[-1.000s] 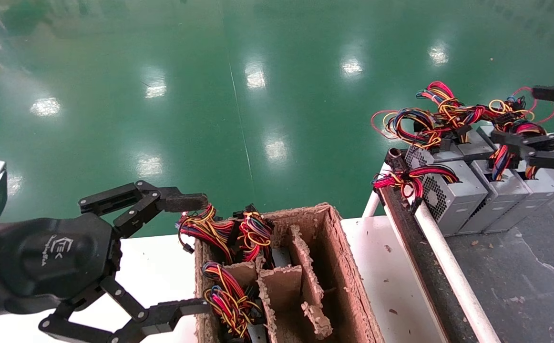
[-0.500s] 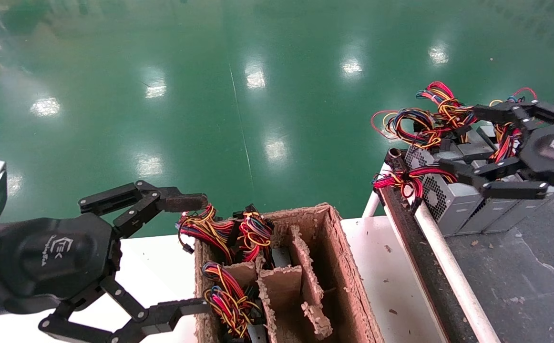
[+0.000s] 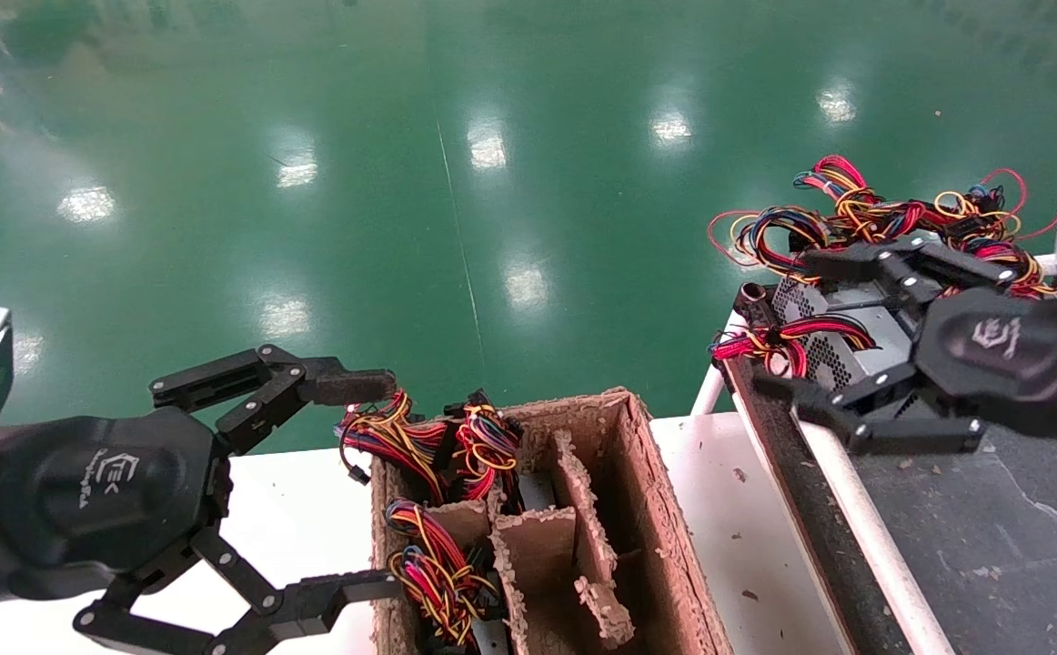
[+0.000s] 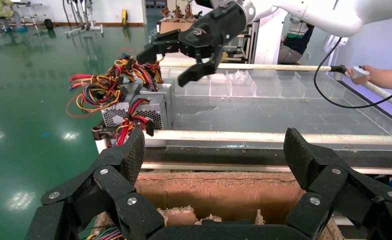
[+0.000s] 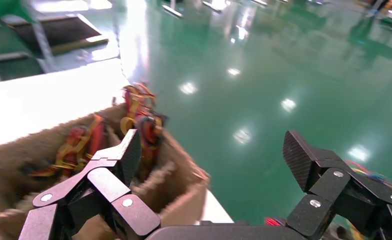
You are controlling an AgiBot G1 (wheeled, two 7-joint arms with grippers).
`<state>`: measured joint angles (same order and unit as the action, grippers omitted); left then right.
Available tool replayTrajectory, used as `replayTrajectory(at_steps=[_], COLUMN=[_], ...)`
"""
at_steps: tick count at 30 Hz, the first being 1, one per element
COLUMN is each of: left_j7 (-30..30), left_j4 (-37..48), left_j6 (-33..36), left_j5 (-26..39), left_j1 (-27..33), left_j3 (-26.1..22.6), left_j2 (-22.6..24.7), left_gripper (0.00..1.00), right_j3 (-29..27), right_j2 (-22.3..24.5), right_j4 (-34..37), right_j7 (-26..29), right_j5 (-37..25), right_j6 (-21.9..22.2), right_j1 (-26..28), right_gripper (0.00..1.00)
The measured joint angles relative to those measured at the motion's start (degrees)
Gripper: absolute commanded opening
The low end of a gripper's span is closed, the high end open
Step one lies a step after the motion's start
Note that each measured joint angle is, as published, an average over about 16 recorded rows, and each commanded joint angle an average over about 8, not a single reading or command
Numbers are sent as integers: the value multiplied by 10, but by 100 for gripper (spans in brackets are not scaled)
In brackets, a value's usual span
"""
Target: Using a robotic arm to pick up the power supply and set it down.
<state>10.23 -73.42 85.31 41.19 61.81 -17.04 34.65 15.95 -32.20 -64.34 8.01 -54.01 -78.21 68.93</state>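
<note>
Several grey power supplies [image 3: 860,350] with honeycomb vents and tangled red, yellow and black wires [image 3: 820,227] stand in a row on the right bench. The left wrist view also shows the row of power supplies [image 4: 134,106]. My right gripper [image 3: 792,326] hovers open over the nearest one, a finger on each side, touching nothing. It also shows in the left wrist view as the right gripper [image 4: 165,67]. My left gripper [image 3: 374,485] stands open at the left side of the cardboard box [image 3: 660,509], empty. More wire bundles [image 3: 437,446] stick out of that box's left compartments.
A white tube rail [image 3: 856,518] and a dark strip edge the right bench mat [image 3: 1001,546]. The box sits on a white table [image 3: 301,509]. Clear plastic bins [image 4: 244,82] line the bench's far side. A person's hand [image 4: 381,76] holds a cabled controller.
My right gripper has swung in from the far right across the row, ending over the nearest power supply. The left arm has not moved.
</note>
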Motion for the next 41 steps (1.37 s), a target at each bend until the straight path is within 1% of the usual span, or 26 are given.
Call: replayTrajectory(at_steps=[24, 30, 41], left_j7=[0, 0, 0], left_j4=[0, 0, 0], left_j6=[0, 0, 0], left_j5=[-1, -1, -1], left_j1=[0, 0, 0], left_j3=[-1, -1, -1], left_j2=[0, 0, 0], left_gripper=[100, 100, 100], right_j3=[1, 1, 1], right_j2=[-27, -29, -30], right_j4=[-88, -96, -96], right_j7=[26, 28, 28], right_j5=[116, 127, 128], right_j6=[-71, -78, -78], right_j1=[-70, -77, -77], right_gripper=[100, 100, 100])
